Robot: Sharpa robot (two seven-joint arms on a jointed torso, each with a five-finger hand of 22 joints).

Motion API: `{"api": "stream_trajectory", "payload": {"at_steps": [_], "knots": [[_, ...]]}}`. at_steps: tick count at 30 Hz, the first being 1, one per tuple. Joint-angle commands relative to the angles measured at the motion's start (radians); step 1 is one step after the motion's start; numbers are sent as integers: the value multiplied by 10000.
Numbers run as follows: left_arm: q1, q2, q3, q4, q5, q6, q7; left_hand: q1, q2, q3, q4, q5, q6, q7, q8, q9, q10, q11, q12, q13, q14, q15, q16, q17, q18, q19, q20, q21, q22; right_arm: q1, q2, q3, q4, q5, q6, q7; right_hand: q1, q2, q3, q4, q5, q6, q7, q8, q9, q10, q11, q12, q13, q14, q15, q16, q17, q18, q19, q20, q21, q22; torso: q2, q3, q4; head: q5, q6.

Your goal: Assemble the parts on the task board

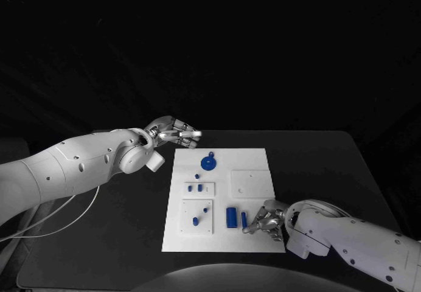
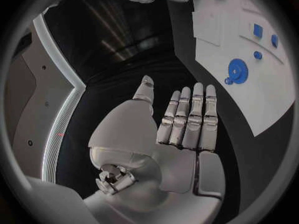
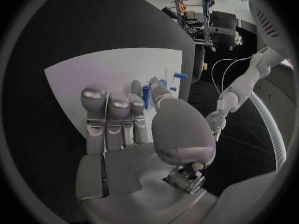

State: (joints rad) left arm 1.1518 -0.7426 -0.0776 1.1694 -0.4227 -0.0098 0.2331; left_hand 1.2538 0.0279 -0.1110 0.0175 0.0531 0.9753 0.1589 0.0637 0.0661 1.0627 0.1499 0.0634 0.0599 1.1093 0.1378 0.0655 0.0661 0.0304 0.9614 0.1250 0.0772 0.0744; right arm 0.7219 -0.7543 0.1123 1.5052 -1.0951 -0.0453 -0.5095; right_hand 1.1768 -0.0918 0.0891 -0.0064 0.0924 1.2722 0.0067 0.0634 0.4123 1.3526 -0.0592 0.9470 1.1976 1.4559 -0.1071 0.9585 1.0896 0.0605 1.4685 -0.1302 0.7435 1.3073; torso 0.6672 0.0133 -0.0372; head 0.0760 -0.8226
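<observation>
nearest the head camera, the right silver many-fingered hand (image 1: 266,220) hovers over the near right corner of the white rectangular task board (image 1: 254,158), its white arm entering from the right. in the right wrist view the hand (image 3: 134,122) lies palm down over the board (image 3: 81,72), fingers (image 3: 107,109) extended side by side. a small blue peg (image 3: 146,97) stands just between the thumb and the nearest finger; whether it is pinched or only beside them cannot be told.

no writing or labels can be read on the board or parts.

the left silver many-fingered hand (image 1: 174,132) hovers off the far left corner of the board, over the black table (image 1: 105,243), holding nothing. in the left wrist view this hand (image 2: 177,129) is flat, fingers (image 2: 196,114) straight and pressed together, thumb set apart.

on the board, a blue round disc part (image 1: 208,162) lies near the far edge. small blue pieces (image 1: 198,188) sit on a raised white plate at the left middle. a blue rectangular block (image 1: 232,217) and a thin blue bar (image 1: 243,219) lie side by side near the front, just beside the right hand.
</observation>
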Motion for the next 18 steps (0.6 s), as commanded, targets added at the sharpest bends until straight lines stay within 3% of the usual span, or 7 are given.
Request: {"api": "stream_trajectory", "payload": {"at_steps": [1,10,12,13,14,16,18], "knots": [[-2,-2,2,17,-37,130,53,-4,78,8,-52,-56,-27,21,8,-3,16,11,-25,-3,-22,20,-32,3,16,78,-15,-19,1,-10,-14,4,-7,206,-224,374,82,-15,46,64,-76,-34,39,9,21,10,-7,34,6,-1,-31,44,6,-130,341,-17,50,932,-6,-8,3,-8,-1],[-2,-6,1,22,-37,160,63,2,104,-18,-88,-56,-23,20,9,-2,13,13,-27,-3,-27,23,-31,3,14,74,-13,-21,0,-10,-31,9,-98,213,-225,246,55,81,119,122,-126,-50,34,6,46,8,-9,35,5,1,-32,46,5,-128,338,-16,47,932,-6,-15,2,9,13],[-2,-6,0,24,-37,183,69,-14,114,-32,-86,-56,-20,19,11,-2,14,12,-26,-3,-28,22,-31,3,14,73,-14,-22,0,-9,-27,9,-109,114,-236,157,33,156,140,119,-138,-61,30,6,55,10,-11,39,6,-2,-33,42,1,-127,339,-16,42,930,-4,-14,5,7,10],[-2,-6,0,28,-37,199,70,-14,114,-32,-86,-56,-20,19,11,-2,14,12,-26,-3,-28,22,-31,3,14,73,-14,-22,0,-9,-20,9,-112,-2,-245,101,66,381,223,100,-275,-76,13,2,58,14,-23,49,12,3,-39,56,10,-126,342,-20,51,932,-2,-14,5,7,15],[-2,-5,0,29,-37,209,71,-14,114,-32,-86,-56,-20,19,11,-2,14,12,-26,-3,-28,22,-31,3,14,73,-14,-22,0,-9,-14,9,-115,-67,-253,67,362,653,518,-31,-426,-109,-42,-13,41,10,-68,42,10,4,-54,61,16,-129,344,-28,69,936,-1,-12,4,9,12],[-2,-1,0,30,-37,227,73,-21,118,-37,-83,-56,-19,19,10,-2,12,13,-27,-3,-31,22,-32,3,13,70,-14,-23,-1,-9,8,9,-121,-165,-272,-9,-29,496,1560,-412,-439,-117,-2,-14,-131,24,-72,-13,21,5,-90,48,53,-203,325,-81,79,933,1,-11,3,15,2],[-2,1,-1,29,-37,237,74,-30,123,-45,-78,-56,-19,18,9,-2,10,13,-28,-4,-35,23,-33,2,12,67,-13,-25,-2,-9,38,9,-128,-223,-282,-71,-76,589,1718,-462,-439,-90,-47,6,-144,29,-74,-23,22,4,-81,40,54,-205,327,-93,83,933,0,-9,1,13,7]]}}
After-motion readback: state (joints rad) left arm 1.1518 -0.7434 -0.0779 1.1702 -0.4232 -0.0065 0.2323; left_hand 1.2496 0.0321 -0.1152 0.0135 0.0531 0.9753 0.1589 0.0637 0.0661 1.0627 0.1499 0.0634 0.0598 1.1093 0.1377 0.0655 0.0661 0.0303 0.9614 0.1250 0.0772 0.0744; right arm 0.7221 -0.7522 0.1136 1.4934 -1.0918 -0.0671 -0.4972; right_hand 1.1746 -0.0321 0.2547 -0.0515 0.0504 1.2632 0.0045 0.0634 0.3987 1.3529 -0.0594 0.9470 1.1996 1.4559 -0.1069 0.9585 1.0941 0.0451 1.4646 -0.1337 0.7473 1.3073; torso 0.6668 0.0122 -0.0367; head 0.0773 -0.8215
